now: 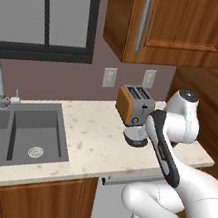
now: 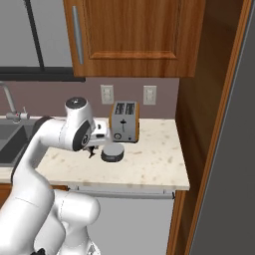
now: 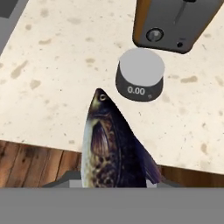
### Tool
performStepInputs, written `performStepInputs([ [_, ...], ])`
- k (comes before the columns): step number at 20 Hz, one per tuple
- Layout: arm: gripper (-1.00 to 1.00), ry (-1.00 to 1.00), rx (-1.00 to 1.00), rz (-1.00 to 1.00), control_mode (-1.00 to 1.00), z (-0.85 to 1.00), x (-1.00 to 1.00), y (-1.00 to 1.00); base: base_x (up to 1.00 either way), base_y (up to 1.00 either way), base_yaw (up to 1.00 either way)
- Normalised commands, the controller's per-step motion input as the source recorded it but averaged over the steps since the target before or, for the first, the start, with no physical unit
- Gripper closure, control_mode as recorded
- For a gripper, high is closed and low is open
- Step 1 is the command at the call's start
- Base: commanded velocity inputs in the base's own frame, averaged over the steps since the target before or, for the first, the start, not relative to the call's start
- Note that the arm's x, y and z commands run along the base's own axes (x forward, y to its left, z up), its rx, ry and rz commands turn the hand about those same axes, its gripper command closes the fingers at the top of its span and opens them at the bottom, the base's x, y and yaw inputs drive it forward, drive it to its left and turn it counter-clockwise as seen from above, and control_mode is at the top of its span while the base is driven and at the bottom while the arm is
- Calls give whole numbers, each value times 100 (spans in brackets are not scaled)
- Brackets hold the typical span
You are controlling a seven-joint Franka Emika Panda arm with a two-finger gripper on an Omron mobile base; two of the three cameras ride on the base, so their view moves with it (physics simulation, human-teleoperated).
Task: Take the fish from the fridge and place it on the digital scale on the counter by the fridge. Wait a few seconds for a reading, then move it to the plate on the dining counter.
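The fish [image 3: 111, 148], dark-backed and speckled, fills the lower middle of the hand view with its head pointing up, to the left of the digital scale [image 3: 141, 72]. My gripper [image 2: 92, 150] is shut on the fish, which hides the fingertips. The gripper hangs over the counter's front part, just left of the scale [image 2: 113, 152] and a little above it. The scale [image 1: 135, 136] is a low dark puck with a bare light top, and its display reads 0.00. A grey side of the fridge [image 2: 236, 164] stands at the far right. The plate and the dining counter are out of view.
An orange-sided toaster [image 2: 124, 122] stands right behind the scale, near the wall [image 1: 134, 104]. The beige speckled counter [image 1: 95, 139] runs left to a grey sink [image 1: 21, 131] with a tap. Wooden wall cabinets [image 2: 134, 35] hang overhead, and a tall wooden panel [image 2: 199, 114] closes the counter's right end.
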Motion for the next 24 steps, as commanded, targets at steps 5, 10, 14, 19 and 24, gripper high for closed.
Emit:
performStepInputs([
  [5, 100, 0, -3, 10, -100, -20, 34, 0, 0, 0, 0],
  [10, 100, 0, 0, 6, -100, -6, 31, 0, 0, 0, 0],
  [14, 100, 0, 0, 4, -100, -10, 33, 0, 0, 0, 0],
  [19, 100, 0, 0, 1, -100, -14, 37, -2, 0, 0, 0],
  [24, 100, 0, 0, 0, -100, -18, 34, -8, 0, 0, 0],
])
